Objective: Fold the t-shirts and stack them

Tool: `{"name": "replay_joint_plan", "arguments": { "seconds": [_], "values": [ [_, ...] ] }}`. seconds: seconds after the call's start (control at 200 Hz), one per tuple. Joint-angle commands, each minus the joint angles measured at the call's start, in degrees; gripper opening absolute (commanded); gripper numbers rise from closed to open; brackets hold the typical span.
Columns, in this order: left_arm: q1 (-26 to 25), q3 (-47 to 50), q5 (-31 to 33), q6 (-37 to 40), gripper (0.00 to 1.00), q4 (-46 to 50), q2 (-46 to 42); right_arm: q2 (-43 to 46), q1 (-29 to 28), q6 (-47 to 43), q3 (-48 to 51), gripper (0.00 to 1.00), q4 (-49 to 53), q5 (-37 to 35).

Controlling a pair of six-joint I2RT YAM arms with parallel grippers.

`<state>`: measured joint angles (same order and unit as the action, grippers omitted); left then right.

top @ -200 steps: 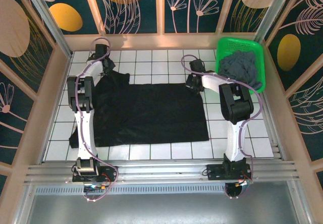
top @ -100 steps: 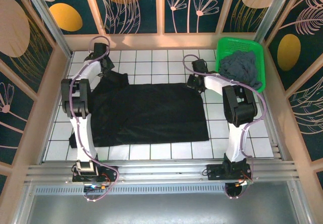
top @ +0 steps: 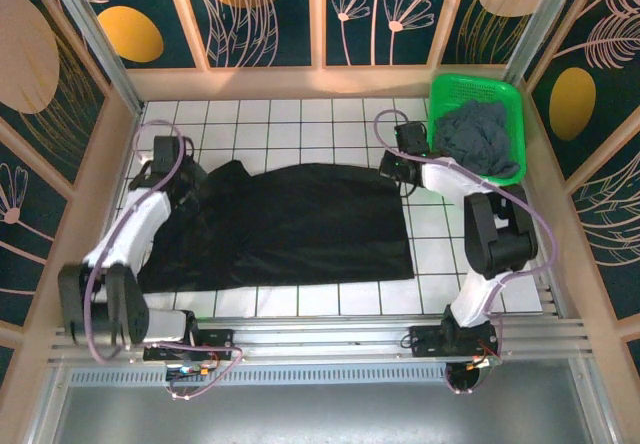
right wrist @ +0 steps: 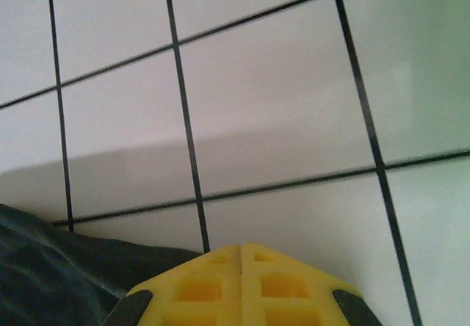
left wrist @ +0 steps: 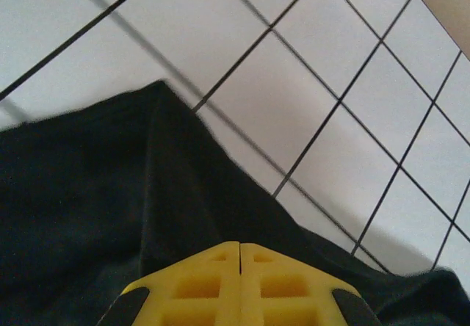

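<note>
L hand (left wrist: pixel 240 248) & R hand (right wrist: pixel 241 250) are both pinched fully shut on far corners of wide black cloth t-shirt (top: pixel 290 226), spread on white-tiled desk (top: pixel 440 252).

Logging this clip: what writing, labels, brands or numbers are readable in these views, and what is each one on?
None can be read.
The black t-shirt, the grey-blue shirt and the green basket show no print or label.
The wall panels carry drawn plants and orange ovals, no letters.
The electronics at the left arm's base are too small to tell.
</note>
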<state>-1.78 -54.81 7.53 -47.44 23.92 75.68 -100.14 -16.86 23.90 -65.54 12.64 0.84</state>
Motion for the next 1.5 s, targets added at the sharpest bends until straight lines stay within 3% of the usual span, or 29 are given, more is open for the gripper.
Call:
{"name": "replay_joint_plan", "arguments": {
  "seconds": [0.0,0.295,0.626,1.496],
  "values": [
    [0.2,5.7,3.5,-6.4,0.0,5.4,-9.7,5.2,-0.3,1.2,4.1,0.0,0.0,-1.5],
    [0.2,15.4,7.2,-11.7,0.0,17.5,-27.8,14.1,-1.3,3.6,16.6,0.0,0.4,-3.3],
    [0.2,15.9,12.9,-14.5,0.0,25.2,-34.2,20.4,-4.6,4.3,21.0,0.0,3.3,-6.5],
    [0.2,22.7,12.3,-22.1,0.0,28.1,-33.0,28.9,-10.6,15.7,29.3,0.0,15.0,-10.5]
  ]
}}
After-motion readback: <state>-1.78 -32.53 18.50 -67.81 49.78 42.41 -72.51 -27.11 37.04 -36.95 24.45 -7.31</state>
